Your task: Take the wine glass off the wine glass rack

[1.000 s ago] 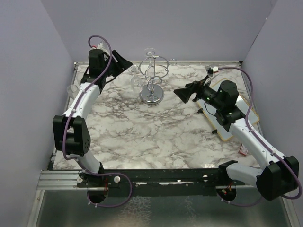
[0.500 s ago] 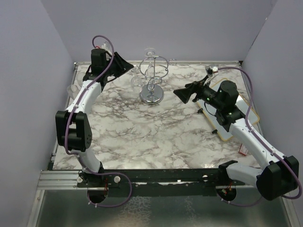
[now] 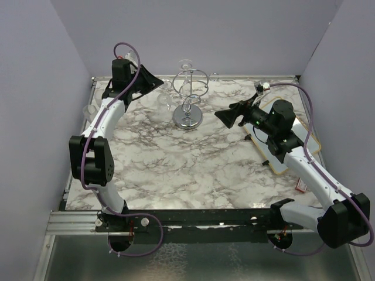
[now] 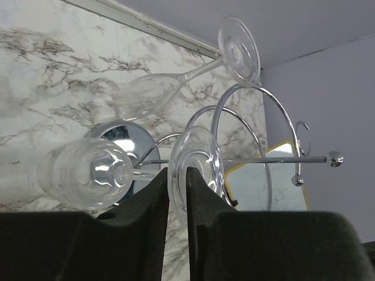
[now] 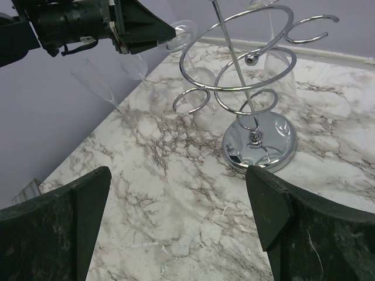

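The chrome wine glass rack (image 3: pixel 188 93) stands at the back of the marble table, its mirrored base (image 5: pixel 261 140) on the marble. A clear wine glass (image 4: pixel 88 172) hangs from it bowl-down. My left gripper (image 4: pixel 177 175) is raised at the rack's left side (image 3: pixel 159 84). Its black fingers (image 4: pixel 205 199) are pressed against both faces of that glass's round foot (image 4: pixel 199 158), so it is shut on the wine glass. A second glass (image 4: pixel 239 47) hangs from the rack behind. My right gripper (image 5: pixel 176 187) (image 3: pixel 222 115) hovers open and holds nothing, right of the rack.
A slender flute (image 5: pixel 99 88) stands near the left wall. A yellow-rimmed board (image 3: pixel 293 158) lies at the right under my right arm. Purple walls close in on the left, back and right.
My left gripper has sunk slightly, nearly in place, and its jaws have narrowed onto the glass's foot. The right arm has stayed still.
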Controlling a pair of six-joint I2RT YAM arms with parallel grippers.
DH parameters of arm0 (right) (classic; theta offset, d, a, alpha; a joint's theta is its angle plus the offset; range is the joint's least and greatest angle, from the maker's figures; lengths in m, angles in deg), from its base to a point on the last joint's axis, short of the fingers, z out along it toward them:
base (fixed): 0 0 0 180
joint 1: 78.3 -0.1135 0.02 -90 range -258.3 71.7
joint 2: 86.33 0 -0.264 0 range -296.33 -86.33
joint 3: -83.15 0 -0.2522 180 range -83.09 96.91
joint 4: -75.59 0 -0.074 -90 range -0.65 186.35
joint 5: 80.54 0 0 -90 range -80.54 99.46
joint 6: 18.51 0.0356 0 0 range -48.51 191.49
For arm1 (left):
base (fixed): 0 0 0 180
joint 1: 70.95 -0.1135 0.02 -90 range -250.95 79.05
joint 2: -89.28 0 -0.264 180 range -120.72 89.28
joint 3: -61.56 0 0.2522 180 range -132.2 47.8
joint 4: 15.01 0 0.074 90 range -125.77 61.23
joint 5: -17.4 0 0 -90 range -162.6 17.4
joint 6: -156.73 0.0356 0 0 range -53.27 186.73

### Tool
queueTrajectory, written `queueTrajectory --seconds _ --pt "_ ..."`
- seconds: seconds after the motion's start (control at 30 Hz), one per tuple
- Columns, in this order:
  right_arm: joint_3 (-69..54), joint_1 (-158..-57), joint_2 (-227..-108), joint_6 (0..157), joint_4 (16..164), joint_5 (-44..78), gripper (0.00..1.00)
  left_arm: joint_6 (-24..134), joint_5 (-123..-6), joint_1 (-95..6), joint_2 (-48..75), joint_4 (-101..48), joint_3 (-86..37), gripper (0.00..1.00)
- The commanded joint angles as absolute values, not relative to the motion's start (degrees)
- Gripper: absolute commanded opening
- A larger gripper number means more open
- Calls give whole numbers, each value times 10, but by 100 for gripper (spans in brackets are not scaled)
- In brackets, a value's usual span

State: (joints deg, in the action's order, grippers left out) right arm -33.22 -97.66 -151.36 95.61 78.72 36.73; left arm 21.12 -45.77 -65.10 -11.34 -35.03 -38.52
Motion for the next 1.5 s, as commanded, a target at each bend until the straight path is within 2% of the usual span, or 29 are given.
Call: queueTrajectory --seconds 0.0,0.23,0.53,1.03,1.27,1.47 --pt "-329 -973 -1502 948 777 367 100 219 -447 -652 -103 -356 -404 16" --pt "-329 -973 -1498 948 779 364 100 208 -436 -653 -94 -352 -408 7" --pt "-328 -972 -1494 950 782 364 100 174 -412 -670 -61 -331 -399 0" --pt "-334 -973 -1484 951 782 361 100 166 -386 -705 -20 -345 -394 0" --pt "-334 -973 -1481 951 785 359 100 224 -389 -703 30 -355 -401 0" --pt "-335 -972 -1486 960 783 373 100 401 -471 -669 153 -345 -335 0"
